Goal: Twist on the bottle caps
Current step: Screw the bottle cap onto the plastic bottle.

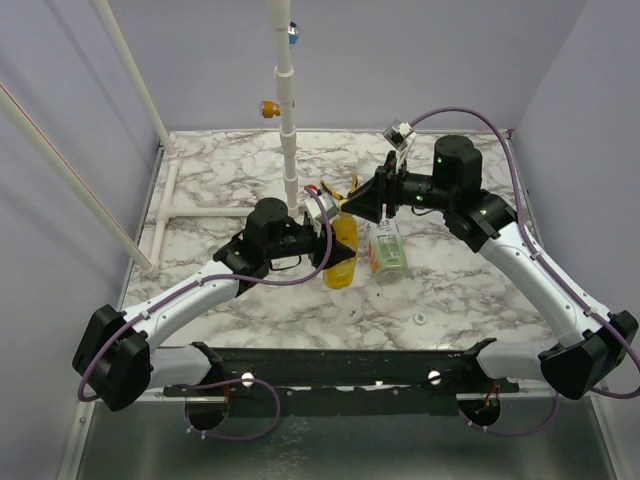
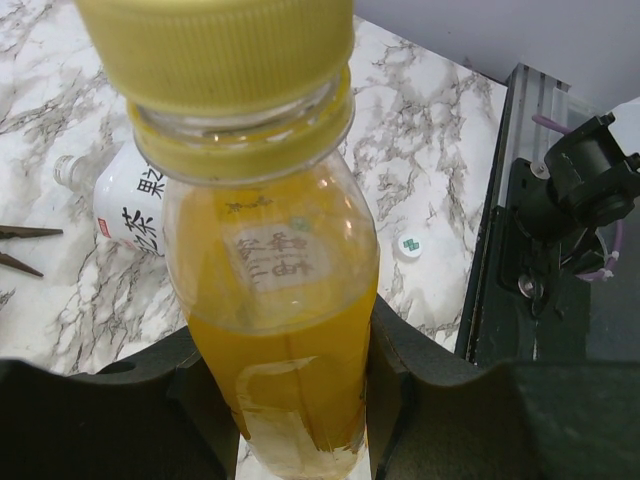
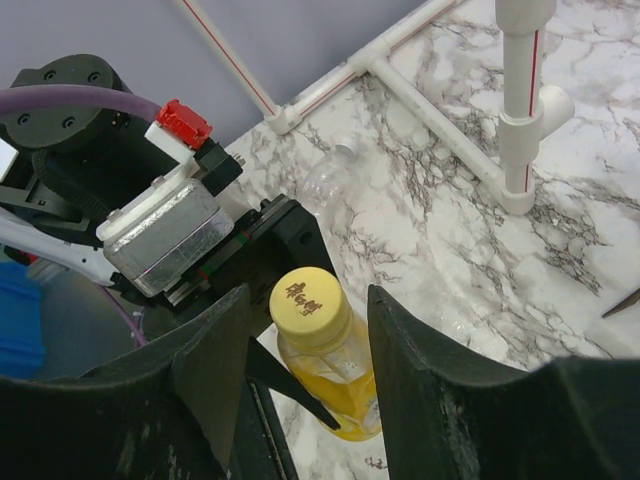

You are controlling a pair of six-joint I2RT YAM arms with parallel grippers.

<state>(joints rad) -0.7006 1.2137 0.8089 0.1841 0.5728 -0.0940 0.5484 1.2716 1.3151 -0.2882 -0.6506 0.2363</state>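
Mid-table, the left gripper is clamped around the lower body of the upright yellow bottle, which we see held up above the marble table. The yellow cap sits on the bottle's neck. The right gripper hangs over it from the far right, its fingers spread to either side of the cap with a sliver of space showing on both sides.

Room to move is tight behind the bottle: the upright white pipe post rises just behind the left gripper, and the yellow-handled pliers lie near its foot. Just right of the yellow bottle, the clear bottle lies on its side, neck pointing away from the arms. The whitish cap rests alone on open marble near the front right, short of the black rail at the table's near edge. Plain walls close the back and both sides.

We read the character 茶 in bold black on the clear bottle's white label, beside a small red mark. The yellow cap's top carries brown characters, and the yellow bottle a pale label with faint print; both seem too small for us to read.
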